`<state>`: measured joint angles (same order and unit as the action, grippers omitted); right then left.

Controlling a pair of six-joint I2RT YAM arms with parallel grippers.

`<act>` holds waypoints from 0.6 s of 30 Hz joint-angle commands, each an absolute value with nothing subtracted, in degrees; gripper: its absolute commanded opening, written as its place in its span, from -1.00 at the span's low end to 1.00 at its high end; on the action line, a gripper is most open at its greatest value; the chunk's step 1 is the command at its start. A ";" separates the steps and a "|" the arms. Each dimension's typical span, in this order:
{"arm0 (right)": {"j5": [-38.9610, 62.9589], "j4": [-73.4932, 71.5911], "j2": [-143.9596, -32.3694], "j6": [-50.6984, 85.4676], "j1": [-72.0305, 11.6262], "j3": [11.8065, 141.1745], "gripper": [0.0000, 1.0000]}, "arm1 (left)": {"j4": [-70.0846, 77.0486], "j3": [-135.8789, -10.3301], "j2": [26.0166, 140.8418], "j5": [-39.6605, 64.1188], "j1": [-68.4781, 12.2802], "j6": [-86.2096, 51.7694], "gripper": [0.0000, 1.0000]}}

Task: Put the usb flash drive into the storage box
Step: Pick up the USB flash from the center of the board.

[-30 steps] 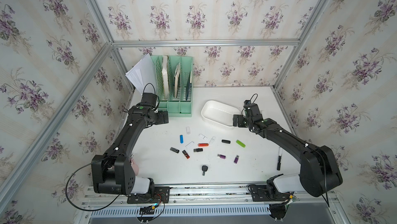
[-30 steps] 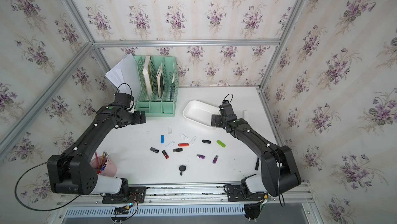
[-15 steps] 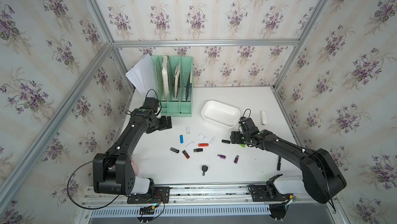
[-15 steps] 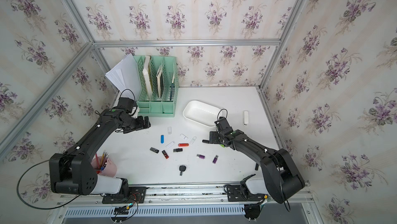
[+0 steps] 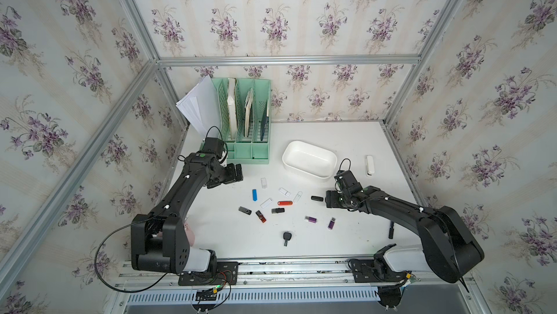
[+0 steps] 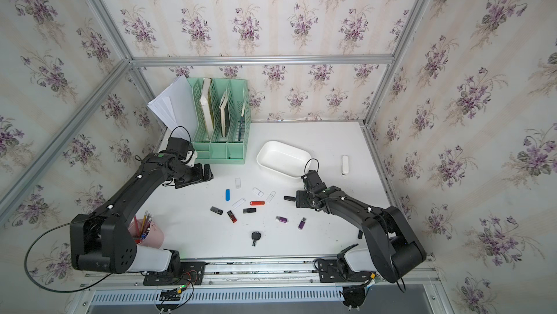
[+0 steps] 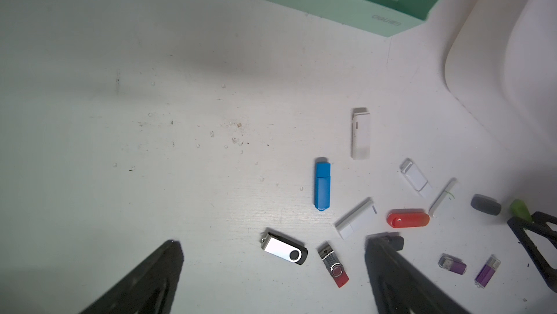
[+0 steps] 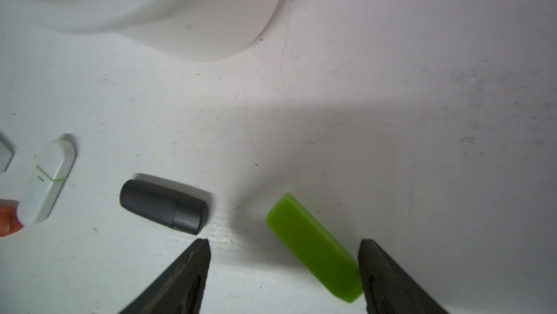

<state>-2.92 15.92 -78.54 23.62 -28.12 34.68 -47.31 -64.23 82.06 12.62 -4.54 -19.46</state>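
Note:
The storage box (image 5: 304, 171) (image 6: 280, 171), a shallow white tub, stands empty at the back of the table. Several usb flash drives lie scattered in front of it. A green drive (image 8: 313, 252) lies flat on the table between the fingers of my right gripper (image 8: 283, 243) (image 5: 328, 202), close to one finger; the jaws stand open around it. A black capsule-shaped drive (image 8: 162, 207) (image 5: 317, 198) lies just outside the other finger. My left gripper (image 5: 238, 172) (image 7: 274, 241) hovers open and empty near the silver swivel drive (image 7: 284, 250).
A mint-green file organizer (image 5: 247, 122) stands at the back left. A pink pencil cup (image 6: 147, 234) sits beside the left arm's base. A white stick-shaped device (image 5: 369, 165) and a black pen (image 5: 391, 229) lie on the right. A black key-like item (image 5: 286, 238) lies near the front.
My right arm has swung from the storage box's corner down to the green drive, and its jaws have narrowed. My left arm has moved a little toward the drives.

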 commanded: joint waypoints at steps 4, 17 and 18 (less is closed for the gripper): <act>-2.02 16.57 -78.13 23.99 -28.21 34.19 0.42 | -46.84 -64.77 83.40 13.31 -5.26 -19.87 0.98; -3.23 19.65 -81.64 25.74 -28.65 35.43 0.07 | -52.95 -70.13 90.93 14.85 -8.56 -19.69 0.98; -3.25 19.73 -81.86 25.75 -28.65 35.54 0.05 | -53.24 -70.42 91.55 14.85 -8.85 -19.74 0.98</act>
<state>-3.42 16.97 -81.12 25.08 -28.56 35.57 -50.04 -69.45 90.43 14.24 -8.34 -19.70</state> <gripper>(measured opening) 0.532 0.990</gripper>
